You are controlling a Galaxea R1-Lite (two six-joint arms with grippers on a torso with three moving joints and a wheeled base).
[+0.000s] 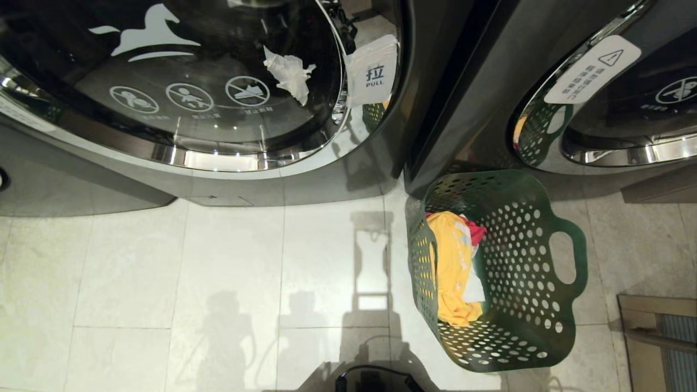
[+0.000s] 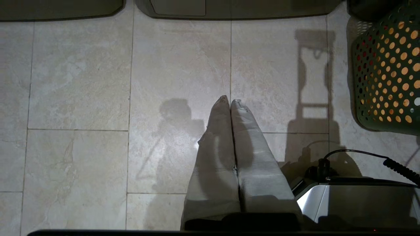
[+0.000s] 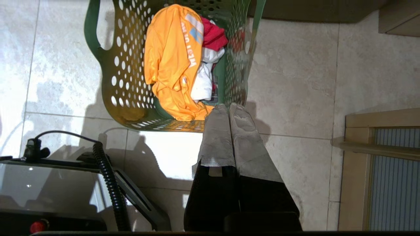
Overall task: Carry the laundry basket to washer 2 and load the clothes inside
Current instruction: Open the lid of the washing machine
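Note:
The dark green laundry basket stands on the tile floor before the gap between two dark grey washers, nearer the right one. Inside lie the clothes: a yellow-orange garment, a red one and a white one. The left washer has a horse logo on its closed glass door. No digit shows on either, so I cannot tell which is washer 2. My right gripper is shut and empty, just short of the basket's near wall. My left gripper hangs shut over bare floor, the basket off to its side.
A white PULL tag marks the left door's edge. A wooden-framed panel stands at the lower right beside the basket. My own base shows at the bottom edge. Pale tiles stretch before the left washer.

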